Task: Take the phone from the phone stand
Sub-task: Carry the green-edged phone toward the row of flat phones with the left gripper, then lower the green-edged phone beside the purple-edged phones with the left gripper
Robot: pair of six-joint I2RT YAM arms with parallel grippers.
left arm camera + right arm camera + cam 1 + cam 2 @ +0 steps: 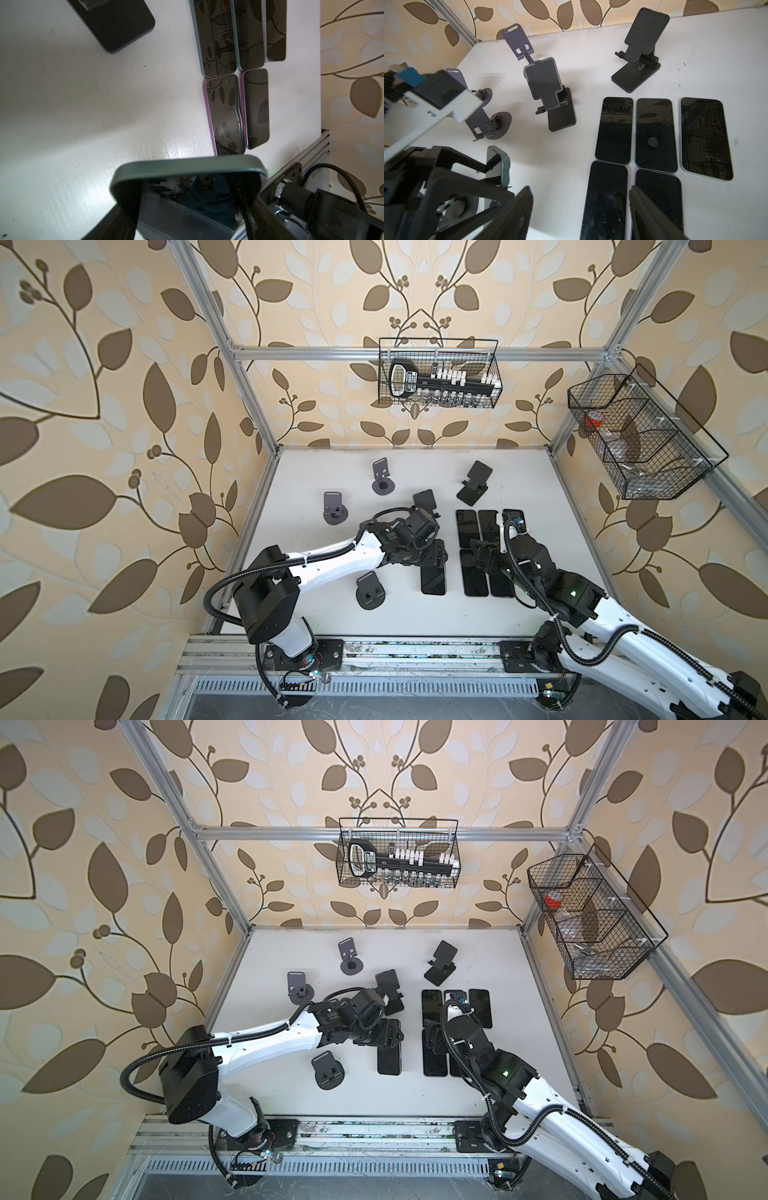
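Note:
My left gripper (432,558) (187,187) is shut on the phone (433,583) (187,164), a dark-screened handset with a green edge, gripped by its upper end. The phone hangs free near the table's front middle, touching no stand. Closest to it, on its left, is an empty round-based phone stand (370,591) (328,1071). The phone also shows in the right wrist view (505,164). My right gripper (484,558) (581,199) is open over a group of flat phones, with nothing between its fingers.
Several dark phones (476,526) (613,131) lie flat in two rows at the right middle. Further back stand three round-based stands (334,508) (382,479) and two rectangular ones (426,502) (473,485), all empty. Wire baskets (440,373) (640,439) hang on the walls.

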